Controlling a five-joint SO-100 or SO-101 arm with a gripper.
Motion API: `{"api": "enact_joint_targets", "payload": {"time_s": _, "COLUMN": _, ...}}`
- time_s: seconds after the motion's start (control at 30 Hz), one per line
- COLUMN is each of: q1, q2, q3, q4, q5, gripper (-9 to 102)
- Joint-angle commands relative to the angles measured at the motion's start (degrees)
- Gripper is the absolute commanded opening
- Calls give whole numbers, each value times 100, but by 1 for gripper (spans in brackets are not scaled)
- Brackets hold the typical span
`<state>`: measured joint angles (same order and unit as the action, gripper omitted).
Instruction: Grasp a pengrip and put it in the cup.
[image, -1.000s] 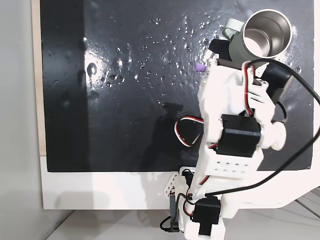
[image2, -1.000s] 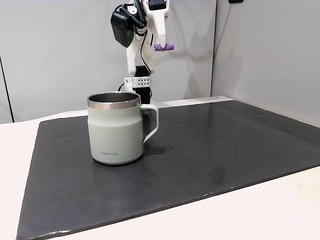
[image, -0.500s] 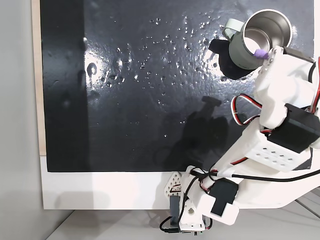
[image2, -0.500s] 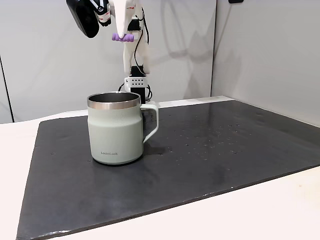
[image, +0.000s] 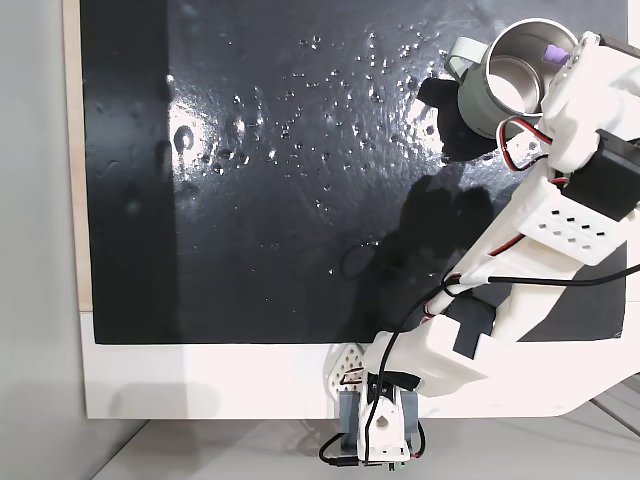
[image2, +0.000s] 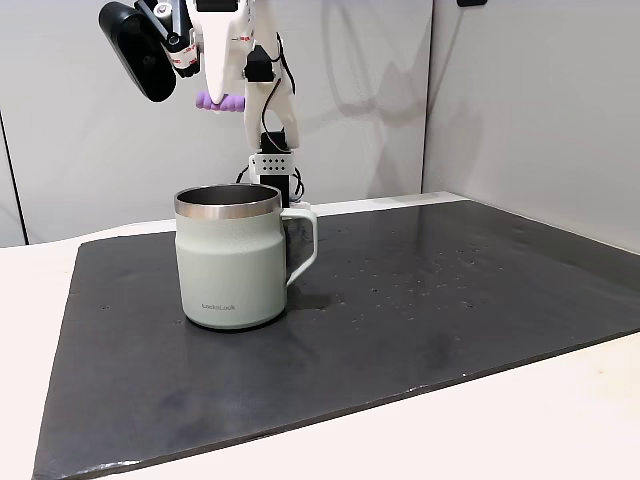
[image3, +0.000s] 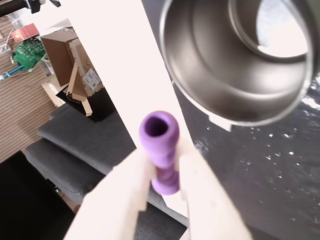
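The cup (image: 478, 95), a pale green mug with a steel inside, stands at the far right corner of the black mat in a fixed view from above; in the side fixed view the cup (image2: 233, 262) has its handle to the right. My gripper (image2: 220, 97) is shut on the purple pengrip (image2: 219, 102), held well above the cup's rim. From above, the pengrip (image: 551, 50) lies over the right side of the cup's mouth. In the wrist view, the pengrip (image3: 161, 142) is pinched between two white fingers (image3: 210, 200), with the cup's steel inside (image3: 220, 65) at upper right.
A black mat (image: 270, 170) covers most of the white table (image: 200, 385). The arm's base (image: 380, 430) stands at the table's near edge. A grey wall (image2: 520, 110) rises behind. A cardboard box (image3: 70, 55) and dark cushions (image3: 75, 145) lie beyond the table edge.
The arm has swung the held pengrip from beside the cup's handle to above the cup's mouth. In the side view it moved left. The cup has not moved.
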<state>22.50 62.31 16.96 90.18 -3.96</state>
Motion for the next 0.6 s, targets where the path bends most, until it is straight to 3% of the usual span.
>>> {"api": "enact_joint_targets", "payload": {"time_s": 0.0, "q1": -185, "q2": -26, "q3": -439, "q4": -378, "q5": -35, "gripper": 1}}
{"api": "enact_joint_targets", "payload": {"time_s": 0.4, "q1": -308, "q2": -26, "q3": -589, "q4": 53, "q5": -79, "gripper": 2}}
{"api": "enact_joint_targets", "payload": {"time_s": 0.57, "q1": -237, "q2": 26, "q3": -589, "q4": 229, "q5": -62, "gripper": 9}}
